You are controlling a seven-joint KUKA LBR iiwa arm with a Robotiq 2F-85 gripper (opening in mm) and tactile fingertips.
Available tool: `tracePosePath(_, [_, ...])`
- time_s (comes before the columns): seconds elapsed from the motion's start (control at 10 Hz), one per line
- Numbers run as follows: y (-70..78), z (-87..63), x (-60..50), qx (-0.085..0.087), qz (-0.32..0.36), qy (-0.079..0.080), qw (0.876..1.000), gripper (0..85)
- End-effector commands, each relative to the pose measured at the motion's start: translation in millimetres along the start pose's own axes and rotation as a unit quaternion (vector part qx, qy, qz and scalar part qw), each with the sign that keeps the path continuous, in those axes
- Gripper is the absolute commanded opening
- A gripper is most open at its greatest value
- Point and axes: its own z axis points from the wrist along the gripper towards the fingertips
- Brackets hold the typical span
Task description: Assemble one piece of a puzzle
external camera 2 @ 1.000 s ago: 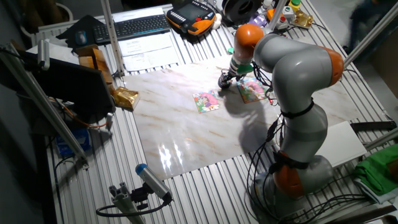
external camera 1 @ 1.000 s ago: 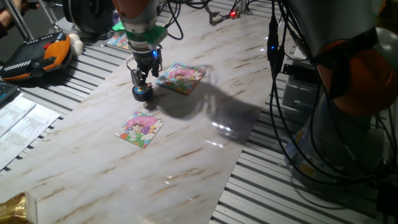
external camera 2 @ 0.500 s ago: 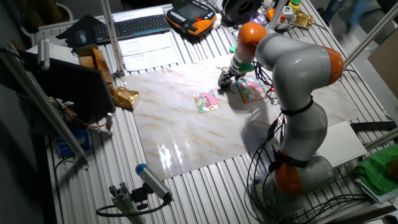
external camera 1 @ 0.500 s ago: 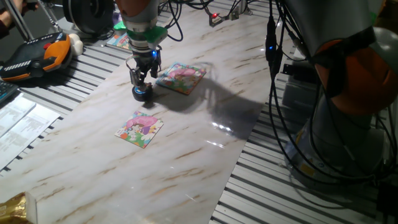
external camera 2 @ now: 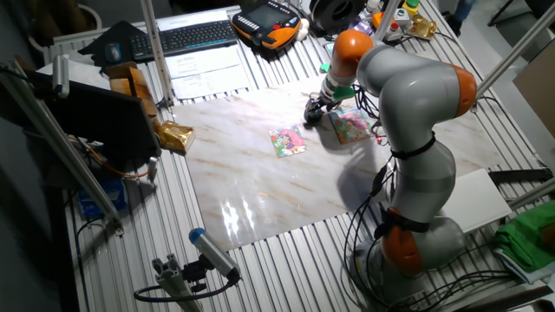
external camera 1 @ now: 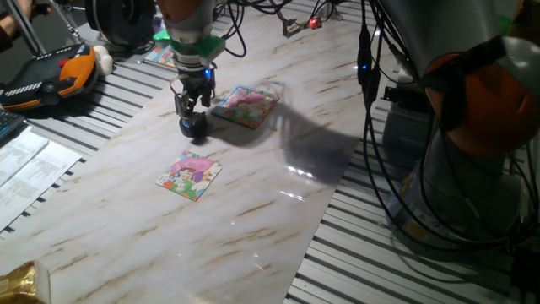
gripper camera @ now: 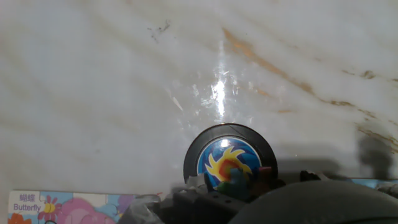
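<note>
End effector [external camera 1: 190, 112] directly above black round disc [external camera 1: 193, 126], between two puzzle boards.
Loose piece [gripper camera: 228, 165] seated on disc, directly below; finger state indiscernible; long axis unclear.

The arm reaches over the desk, wrist vertical, its jaws [external camera 1: 191, 108] pointing straight down, low; their opening cannot be made out.

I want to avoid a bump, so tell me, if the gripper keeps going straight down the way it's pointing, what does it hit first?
Most likely the black round disc sitting directly under the gripper, then the marble tabletop. The hand view shows the disc right at the fingers. The remaining gap is hard to judge.
</note>
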Motion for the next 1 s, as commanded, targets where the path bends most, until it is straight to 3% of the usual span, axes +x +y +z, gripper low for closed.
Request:
tracePosePath(0.0, [-0.5,2.3,0.1,-0.002,0.000,-0.001,1.000,75.3])
tracePosePath(0.9, [-3.1,15.0,1.8,-0.016,0.002,-0.003,1.000,75.0])
